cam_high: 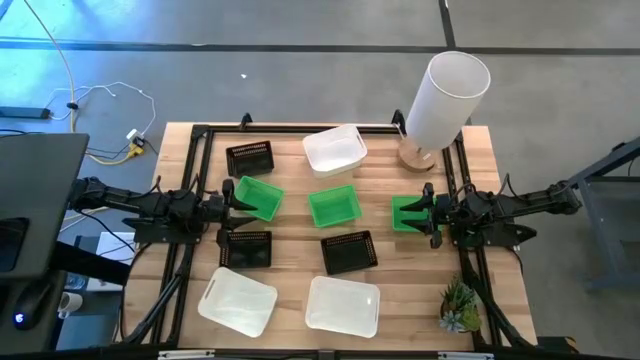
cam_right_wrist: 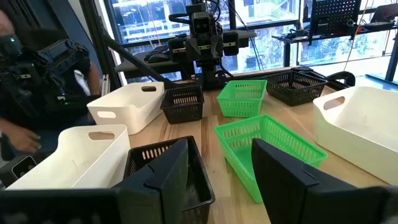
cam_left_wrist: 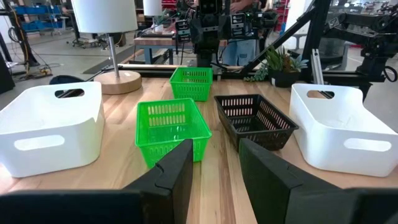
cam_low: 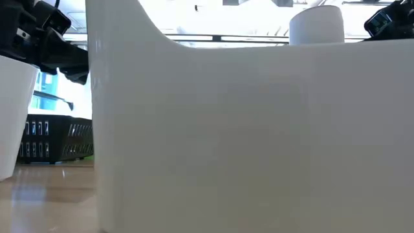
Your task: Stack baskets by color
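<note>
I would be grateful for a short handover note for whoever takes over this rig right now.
Left gripper: open, empty, at the table's left beside a green basket.
Right gripper: open, empty, over the right green basket.
Baskets: third green at centre; black ones; white ones, all single.
Done: nothing stacked.
Left: all three colour stacks.

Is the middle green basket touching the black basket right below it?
Apart. In the high view, bare wood table shows between the middle green basket and the black basket. The left wrist view shows a strip of wood between them too.
</note>
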